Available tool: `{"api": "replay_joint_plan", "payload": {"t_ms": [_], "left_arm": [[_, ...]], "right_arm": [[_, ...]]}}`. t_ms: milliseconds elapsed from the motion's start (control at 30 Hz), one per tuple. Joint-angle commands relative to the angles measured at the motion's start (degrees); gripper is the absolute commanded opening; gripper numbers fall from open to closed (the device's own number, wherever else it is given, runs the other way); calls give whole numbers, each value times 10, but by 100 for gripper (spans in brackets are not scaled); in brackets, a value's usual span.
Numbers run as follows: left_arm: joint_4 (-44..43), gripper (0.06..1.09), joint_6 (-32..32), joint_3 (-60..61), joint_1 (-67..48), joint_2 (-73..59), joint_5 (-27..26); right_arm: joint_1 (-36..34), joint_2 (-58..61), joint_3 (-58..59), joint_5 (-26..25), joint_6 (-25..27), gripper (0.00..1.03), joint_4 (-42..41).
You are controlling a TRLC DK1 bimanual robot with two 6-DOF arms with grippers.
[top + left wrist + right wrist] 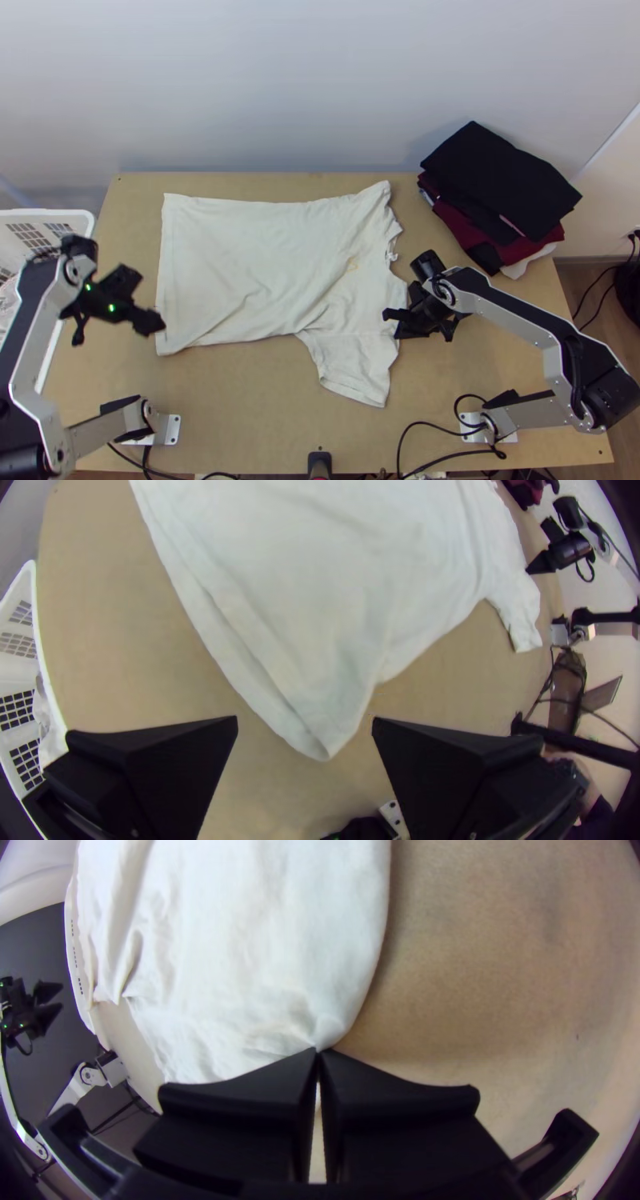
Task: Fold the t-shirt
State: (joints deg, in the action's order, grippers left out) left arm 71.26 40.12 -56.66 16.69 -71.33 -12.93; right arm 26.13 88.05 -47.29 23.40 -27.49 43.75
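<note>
Tee edge in R pincer, L pincer nr hem

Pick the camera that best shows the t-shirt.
Top view: nearly the whole t-shirt is visible, spread out, one sleeve toward the near edge. Left wrist view: a large part, with a corner near the open left gripper. Right wrist view: a part, its edge at the closed right gripper.

The basket is cut off at the top view's left, the left hand blurry there. Black cloth half hides the pile; the right hand covers some shirt edge.
</note>
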Motion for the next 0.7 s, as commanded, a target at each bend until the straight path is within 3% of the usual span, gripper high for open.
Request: {"api": "replay_joint_plan", "payload": {"t_ms": [0,200,267,433,533,667], "left_arm": [[14,103,53,45,5,24,12],[25,103,91,86,-2,35,32],[18,94,93,96,-5,35,32],[-10,92,94,118,-14,17,33],[-32,75,91,125,-20,7,33],[-45,74,90,131,-26,-13,33]], "right_arm": [[0,-9,11,-11,-13,3,-1],[0,-9,11,-12,-13,3,-1],[0,-9,11,-12,-13,3,0],[0,-8,9,-15,-14,3,1],[-1,-7,9,-15,-14,3,1],[-4,-7,12,-15,-14,3,2]]}}
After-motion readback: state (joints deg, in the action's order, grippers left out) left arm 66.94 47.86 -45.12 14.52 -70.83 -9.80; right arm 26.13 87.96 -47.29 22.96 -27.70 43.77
